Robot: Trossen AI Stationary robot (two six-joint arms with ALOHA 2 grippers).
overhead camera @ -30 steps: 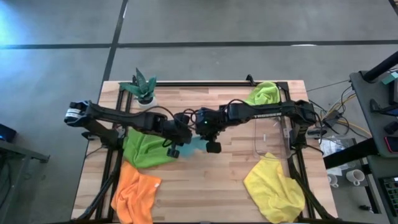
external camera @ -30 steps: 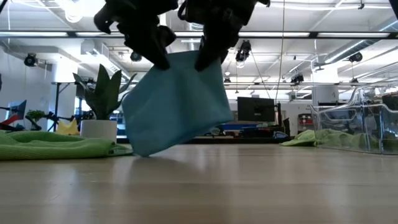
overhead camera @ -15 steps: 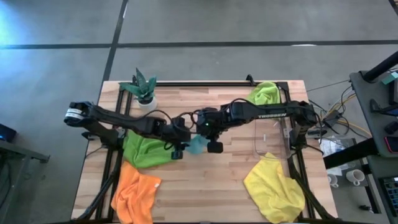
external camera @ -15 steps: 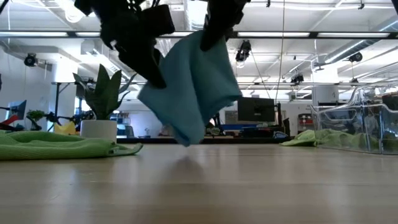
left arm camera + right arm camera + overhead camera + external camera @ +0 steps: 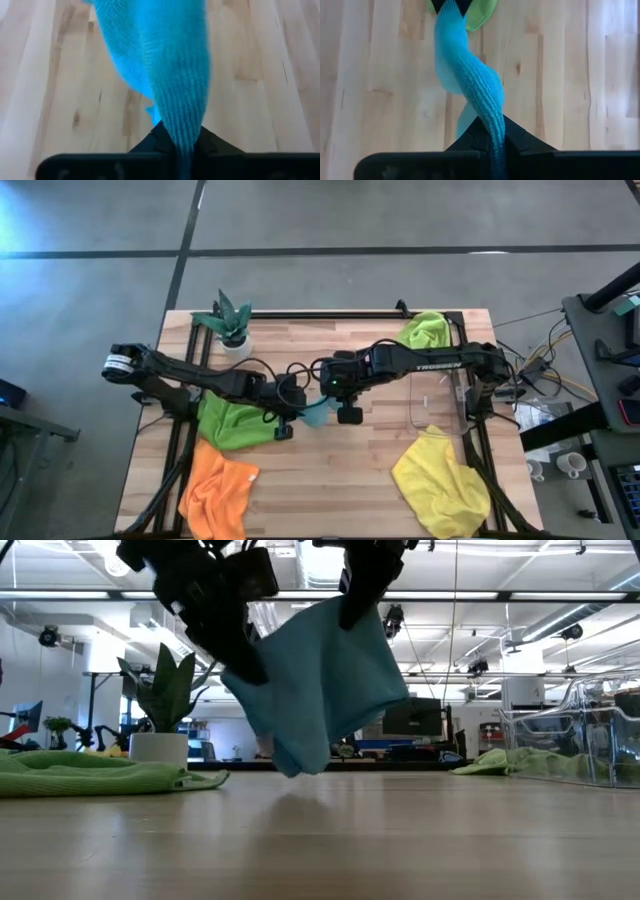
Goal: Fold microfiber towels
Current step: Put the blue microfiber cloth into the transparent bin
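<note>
Hanging limp between the left gripper [image 5: 283, 420] and right gripper [image 5: 345, 412], both pinched on its top edge, the blue towel [image 5: 315, 690] looks light and floppy; corners suit gripping best.

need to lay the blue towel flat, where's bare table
Widest bare wood lies between the orange towel and the yellow towel. A smaller strip runs between the potted plant and the lime green towel. The darker green towel crowds the left.

Open-plan lab, ceiling pipes [image 5: 520, 600], monitor [image 5: 412, 718], concrete floor [image 5: 330, 215]
</note>
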